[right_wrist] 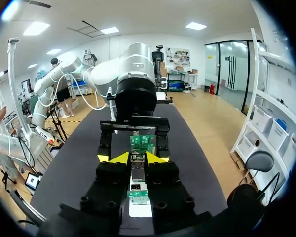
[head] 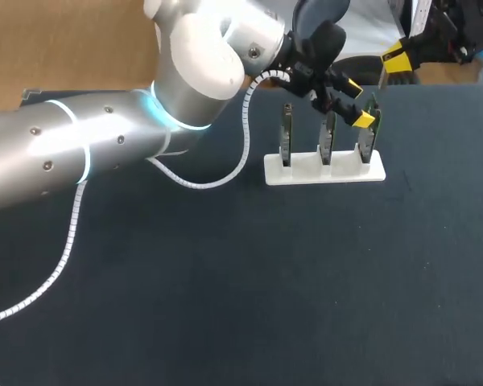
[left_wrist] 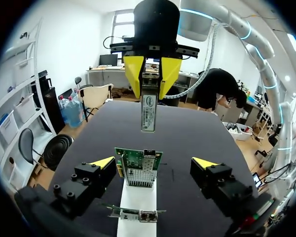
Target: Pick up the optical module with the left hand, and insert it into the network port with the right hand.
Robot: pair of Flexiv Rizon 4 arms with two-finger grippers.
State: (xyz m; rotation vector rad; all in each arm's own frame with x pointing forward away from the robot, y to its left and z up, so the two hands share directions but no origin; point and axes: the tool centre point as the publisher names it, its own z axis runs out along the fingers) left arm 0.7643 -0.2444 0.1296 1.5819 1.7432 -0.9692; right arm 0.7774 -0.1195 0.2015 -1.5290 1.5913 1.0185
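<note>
Left gripper [left_wrist: 153, 163], black fingers with yellow wedge tips, spread wide and empty, straddling the end green network card [left_wrist: 138, 170], which stands upright in the white slotted stand [left_wrist: 138, 197]. Right gripper [right_wrist: 136, 159] clenched on the slim metal optical module [left_wrist: 148, 111], beyond the stand's end, not touching the card.

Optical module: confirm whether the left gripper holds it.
No, the optical module hangs clamped in the right gripper; the left gripper stands open by the green card.
</note>
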